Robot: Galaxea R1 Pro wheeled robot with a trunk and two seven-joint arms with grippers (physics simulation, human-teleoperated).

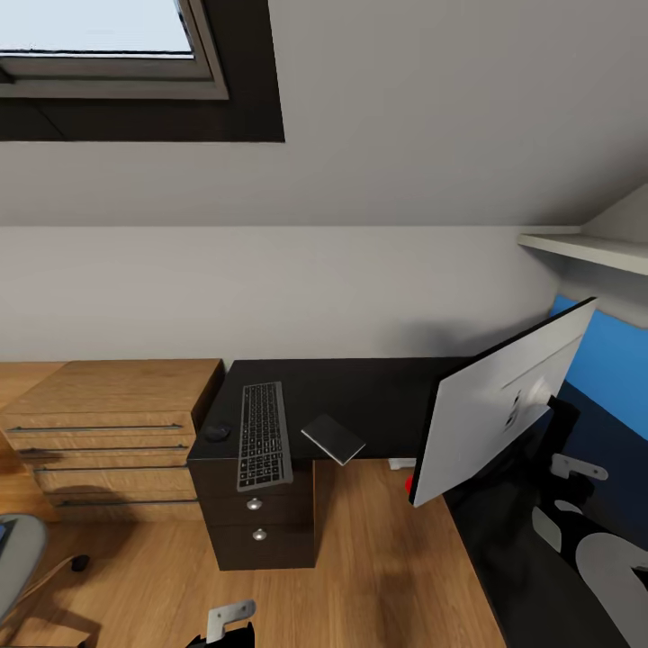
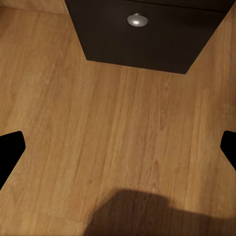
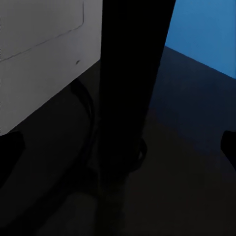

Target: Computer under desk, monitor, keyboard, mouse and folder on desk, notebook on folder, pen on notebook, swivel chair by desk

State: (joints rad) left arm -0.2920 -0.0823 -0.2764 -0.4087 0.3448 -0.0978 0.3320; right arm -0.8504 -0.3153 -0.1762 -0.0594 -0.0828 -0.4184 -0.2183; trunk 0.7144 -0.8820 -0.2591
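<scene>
**Monitor tilted on table, right gripper at its stand**

Monitor (image 1: 499, 409) leans on black table (image 1: 378, 405), grey back showing, at 3 o'clock. Keyboard (image 1: 264, 435) over drawer unit (image 1: 261, 526); mouse (image 1: 215, 432) just beside at 9 o'clock; notebook (image 1: 333, 439) at 3 o'clock, overhanging edge. Left gripper (image 2: 118, 147) spread above floor (image 2: 98, 123). Right gripper (image 3: 118, 147) spread around monitor stand (image 3: 128, 98).

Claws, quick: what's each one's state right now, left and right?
Left claw: open, nothing between the fingers, wood floor below.
Right claw: open, straddling the monitor stand, not closed on it.
</scene>
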